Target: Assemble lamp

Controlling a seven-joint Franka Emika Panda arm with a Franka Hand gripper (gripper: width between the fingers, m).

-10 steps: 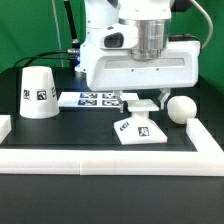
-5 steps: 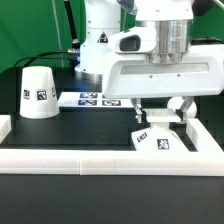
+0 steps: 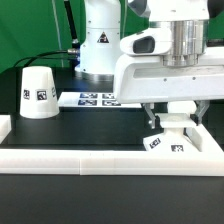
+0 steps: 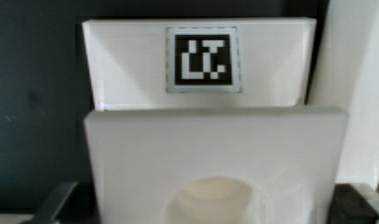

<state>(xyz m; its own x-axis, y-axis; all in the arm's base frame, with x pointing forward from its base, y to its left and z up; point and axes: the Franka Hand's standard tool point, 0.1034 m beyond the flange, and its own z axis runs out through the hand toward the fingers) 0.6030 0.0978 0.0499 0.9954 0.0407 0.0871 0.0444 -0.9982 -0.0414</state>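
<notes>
My gripper (image 3: 168, 120) is shut on the white lamp base (image 3: 168, 141), which sits low at the table by the rail corner on the exterior view's right. In the wrist view the base (image 4: 204, 110) fills the picture, with its tag and a round socket, and dark fingertips (image 4: 54, 202) show at both its sides. The tapered white shade (image 3: 38, 93) stands far off at the exterior view's left. The ball bulb is partly hidden behind my hand.
A long white rail (image 3: 90, 158) borders the black table along the front and both sides. The marker board (image 3: 90, 99) lies flat at the back, between the shade and my hand. The arm's white body stands behind it.
My gripper has moved to the exterior view's right with the base, from mid-table to the right rail corner. The bulb, fully visible before, is now partly covered by my hand.
</notes>
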